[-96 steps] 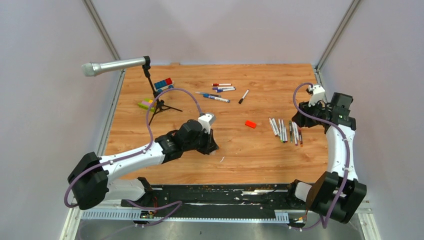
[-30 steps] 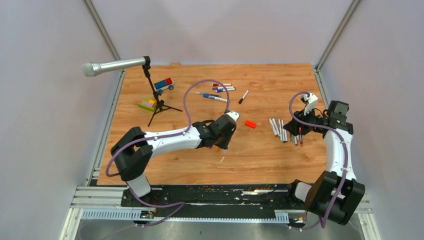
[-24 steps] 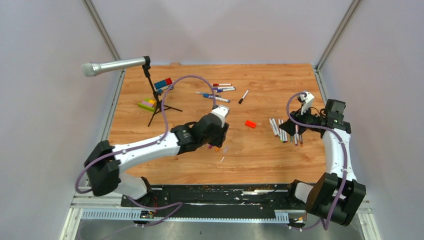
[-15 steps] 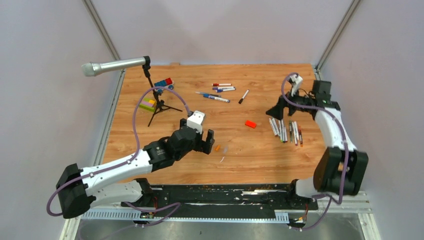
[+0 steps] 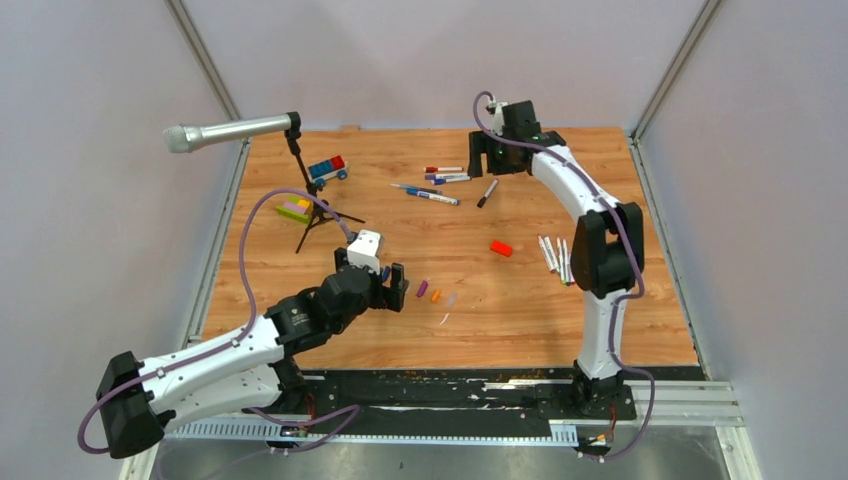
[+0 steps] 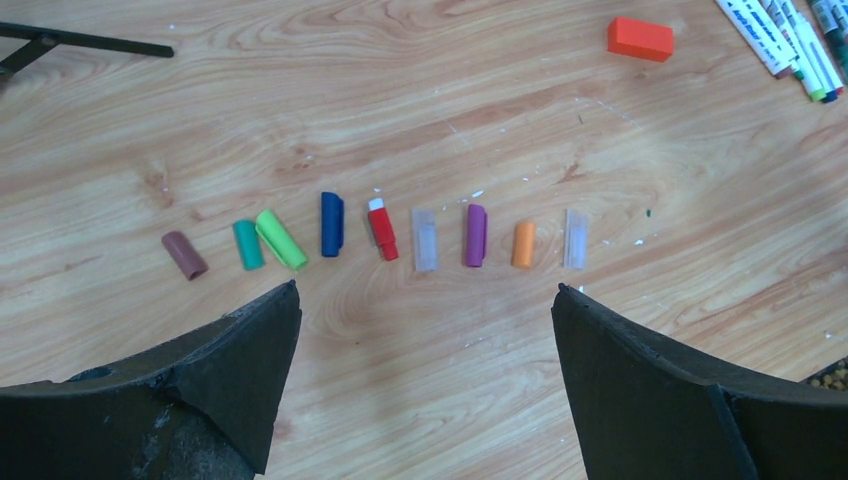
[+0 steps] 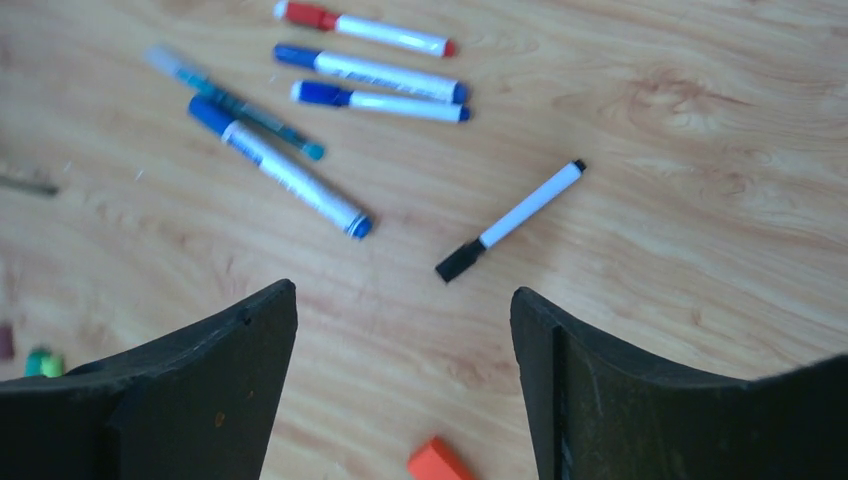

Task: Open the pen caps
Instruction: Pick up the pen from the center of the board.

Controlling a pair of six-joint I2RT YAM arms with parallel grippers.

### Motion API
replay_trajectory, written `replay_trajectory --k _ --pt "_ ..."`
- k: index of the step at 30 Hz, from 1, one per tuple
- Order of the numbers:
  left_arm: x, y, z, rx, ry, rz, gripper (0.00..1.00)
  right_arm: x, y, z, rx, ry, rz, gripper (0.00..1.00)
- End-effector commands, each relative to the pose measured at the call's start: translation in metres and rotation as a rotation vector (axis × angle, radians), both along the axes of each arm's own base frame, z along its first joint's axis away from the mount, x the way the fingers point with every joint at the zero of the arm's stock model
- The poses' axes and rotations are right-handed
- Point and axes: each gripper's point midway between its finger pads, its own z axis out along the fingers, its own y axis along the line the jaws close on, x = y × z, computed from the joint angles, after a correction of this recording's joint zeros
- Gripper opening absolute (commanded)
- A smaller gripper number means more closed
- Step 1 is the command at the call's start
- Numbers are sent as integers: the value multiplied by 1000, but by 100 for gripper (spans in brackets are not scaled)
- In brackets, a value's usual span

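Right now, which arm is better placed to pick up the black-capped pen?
Right. The right gripper hovers open over the black-capped pen at the far side; the left gripper hangs open over the row of loose caps, nearer the bases.

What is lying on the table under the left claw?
Nine loose pen caps in a row on the wooden table: brown, teal, green, blue, red, clear, purple, orange, clear. The fingers of the open left gripper cover the wood nearest the camera.

Wooden table (image 5: 520, 320) with pens (image 7: 370, 72), loose caps (image 6: 331, 223), orange block (image 6: 640, 38).
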Motion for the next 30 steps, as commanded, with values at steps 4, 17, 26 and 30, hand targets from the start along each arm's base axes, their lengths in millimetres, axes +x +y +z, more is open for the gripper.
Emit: replay_trajectory --k 4,17,26,30 --pt "5 11 0 -10 -18 68 100 43 -27 -43 -147 42 -361 60" --pt "8 14 -5 9 -27 84 100 55 -15 -87 -139 84 -365 44" --pt "9 11 -5 5 -29 78 100 56 -12 -113 -141 121 -363 34" --pt "10 9 -5 2 -29 75 100 50 -11 -121 -140 146 -359 25"
